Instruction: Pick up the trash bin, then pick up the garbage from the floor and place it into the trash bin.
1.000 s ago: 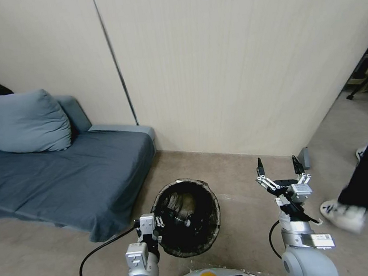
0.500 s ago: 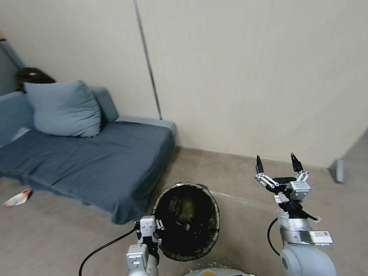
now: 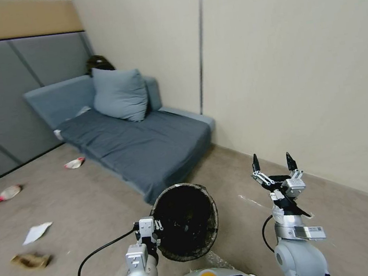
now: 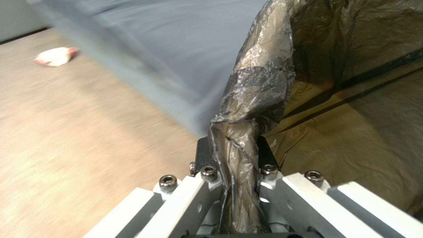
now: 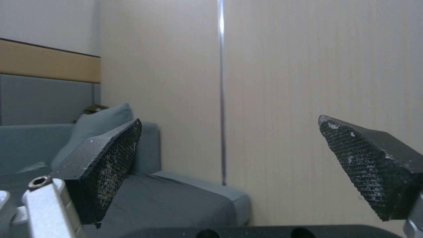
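The trash bin (image 3: 186,221), a round bucket with a black bag liner (image 4: 264,76) folded over its rim, hangs tilted in front of my body, its mouth facing up toward me. My left gripper (image 3: 149,233) is shut on its near left rim, and the left wrist view shows the gripper (image 4: 231,155) pinching the liner-covered rim. My right gripper (image 3: 272,162) is held up to the right of the bin, open and empty (image 5: 233,158). Garbage lies on the floor to the left: a red-and-white wrapper (image 3: 75,163) (image 4: 55,56), a second wrapper (image 3: 8,193), a white paper scrap (image 3: 37,232) and a brown paper bag (image 3: 30,261).
A blue-grey sofa (image 3: 148,142) with a cushion (image 3: 119,94) stands against the wall ahead, its near corner close to the bin. A beige wall (image 3: 302,72) runs along the right. Open brown floor (image 3: 79,201) stretches to the left, toward grey wall panels.
The whole head view has swung left, so the sofa now sits further right and the floor litter has come into sight. Both arms keep their pose, the bin still gripped.
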Motion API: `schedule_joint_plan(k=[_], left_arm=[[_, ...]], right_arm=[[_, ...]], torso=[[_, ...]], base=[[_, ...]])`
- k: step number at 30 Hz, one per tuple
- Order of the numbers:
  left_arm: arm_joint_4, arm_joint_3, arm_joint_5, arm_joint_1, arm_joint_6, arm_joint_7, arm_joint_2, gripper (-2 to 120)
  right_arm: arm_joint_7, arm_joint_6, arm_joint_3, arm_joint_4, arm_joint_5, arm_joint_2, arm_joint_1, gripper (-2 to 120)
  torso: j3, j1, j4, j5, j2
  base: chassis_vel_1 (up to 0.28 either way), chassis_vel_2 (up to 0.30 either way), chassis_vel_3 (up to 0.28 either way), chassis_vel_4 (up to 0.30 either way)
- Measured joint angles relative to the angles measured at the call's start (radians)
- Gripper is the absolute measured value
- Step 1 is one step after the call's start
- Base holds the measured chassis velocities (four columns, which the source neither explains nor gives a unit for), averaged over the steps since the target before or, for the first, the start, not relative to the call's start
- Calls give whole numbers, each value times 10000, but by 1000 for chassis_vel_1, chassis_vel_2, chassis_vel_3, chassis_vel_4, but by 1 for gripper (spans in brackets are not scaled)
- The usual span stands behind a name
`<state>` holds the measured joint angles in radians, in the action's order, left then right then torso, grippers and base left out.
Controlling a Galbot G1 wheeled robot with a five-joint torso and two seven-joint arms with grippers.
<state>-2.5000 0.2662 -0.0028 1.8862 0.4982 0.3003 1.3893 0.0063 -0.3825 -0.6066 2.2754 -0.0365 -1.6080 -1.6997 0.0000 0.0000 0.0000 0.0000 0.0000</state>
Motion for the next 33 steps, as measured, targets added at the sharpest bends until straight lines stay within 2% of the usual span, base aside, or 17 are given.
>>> schedule_joint_plan(k=[33], left_arm=[[0, -43, 74, -34, -70, -38, 29, 0]], right_arm=[[-134, -50, -3, 96, 58, 0, 0, 100]], torso=[[0, 0, -1, 1, 0]], base=[[119, 123, 122, 124]])
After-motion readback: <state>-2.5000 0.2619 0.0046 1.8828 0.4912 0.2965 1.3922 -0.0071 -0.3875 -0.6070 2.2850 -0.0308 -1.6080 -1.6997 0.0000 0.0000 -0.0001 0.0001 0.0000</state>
